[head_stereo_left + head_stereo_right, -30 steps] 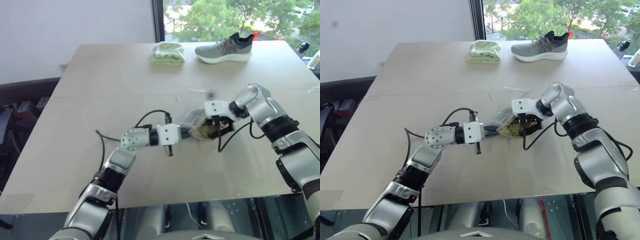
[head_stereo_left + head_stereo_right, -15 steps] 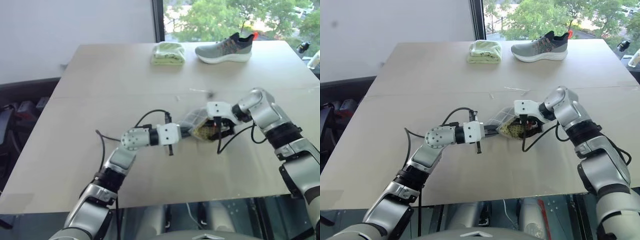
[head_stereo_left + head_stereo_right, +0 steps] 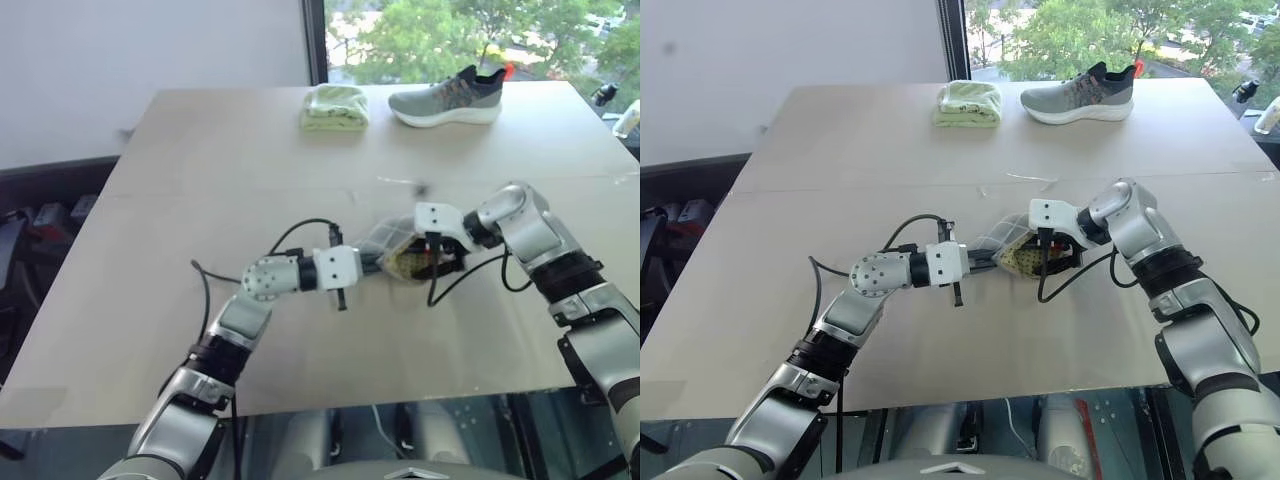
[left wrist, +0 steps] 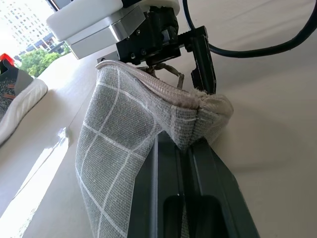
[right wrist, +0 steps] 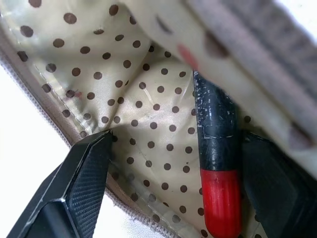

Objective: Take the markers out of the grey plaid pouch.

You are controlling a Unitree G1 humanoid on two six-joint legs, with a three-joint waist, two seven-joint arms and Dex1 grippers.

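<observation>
- The right gripper (image 5: 168,193) reaches into the pouch mouth, fingers spread wide; a red-ended marker (image 5: 216,163) lies between them, lengthwise along the fingers, red end toward the wrist.
- The left gripper (image 4: 182,148) is pinched tight on the grey plaid pouch (image 4: 124,148) at its end.
- Pouch lies mid-table (image 3: 200,150), long axis running between the grippers.
</observation>
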